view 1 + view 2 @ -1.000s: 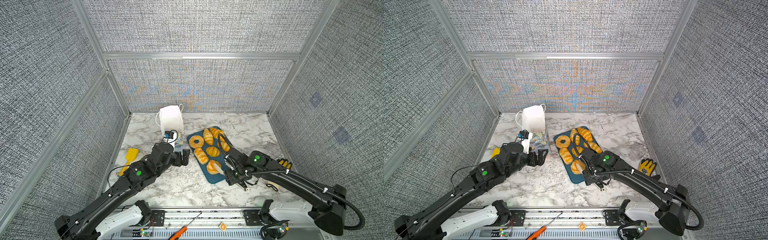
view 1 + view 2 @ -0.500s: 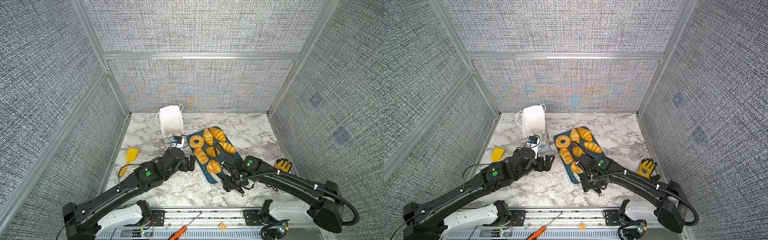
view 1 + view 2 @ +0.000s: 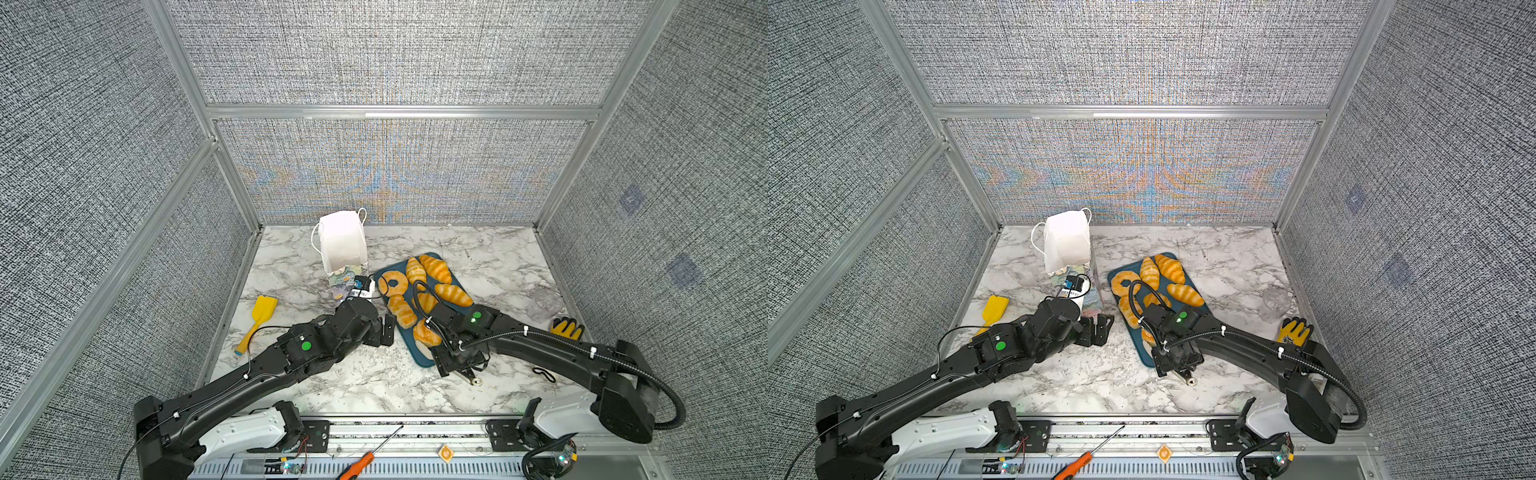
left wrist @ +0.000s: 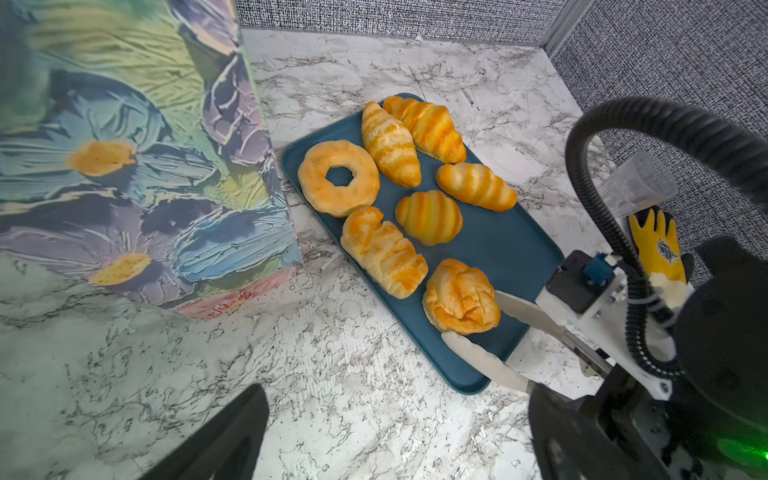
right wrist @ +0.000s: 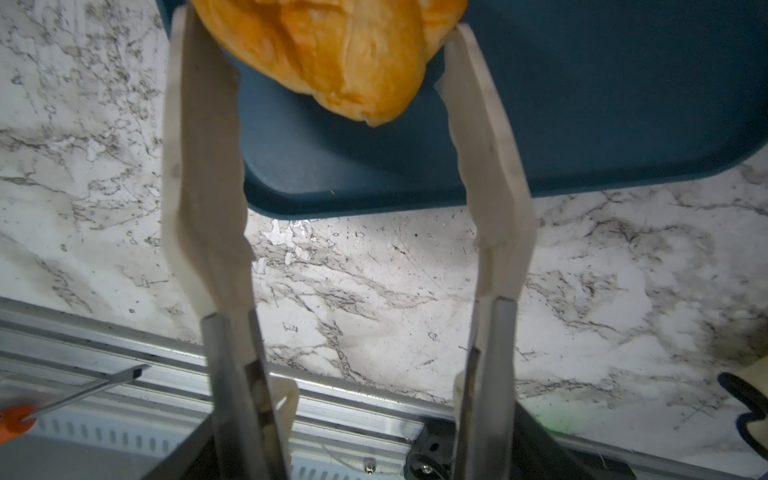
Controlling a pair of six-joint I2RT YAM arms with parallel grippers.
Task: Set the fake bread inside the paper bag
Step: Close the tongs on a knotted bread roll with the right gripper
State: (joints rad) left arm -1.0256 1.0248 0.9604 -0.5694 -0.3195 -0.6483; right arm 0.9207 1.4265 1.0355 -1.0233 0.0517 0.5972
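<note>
Several glossy golden pieces of fake bread lie on a blue tray (image 3: 420, 360) (image 4: 511, 249): a ring doughnut (image 3: 392, 282) (image 4: 338, 178), croissants (image 4: 390, 145), rolls (image 4: 428, 216) and a knotted bun (image 3: 424, 332) (image 4: 461, 297) (image 5: 332, 54) at the near end. My right gripper (image 3: 428, 338) (image 4: 473, 316) (image 5: 320, 20) holds tongs open, one long white tip on each side of the knotted bun, which rests on the tray. The floral paper bag (image 3: 340, 245) (image 3: 1065, 241) (image 4: 124, 145) stands upright left of the tray. My left gripper (image 3: 386, 328) (image 3: 1102, 328) (image 4: 390, 432) hangs open and empty over marble between bag and tray.
A yellow scoop (image 3: 259, 316) lies by the left wall. A clear plastic cup (image 3: 544, 303) and a yellow glove (image 3: 567, 328) sit near the right wall, a black band (image 3: 542, 374) in front of them. An orange-handled screwdriver (image 3: 365, 457) lies on the front rail.
My left gripper has moved right and back, from beside the bag toward the tray. My right gripper has come down at the tray's near end, its tongs spreading a little around the knotted bun.
</note>
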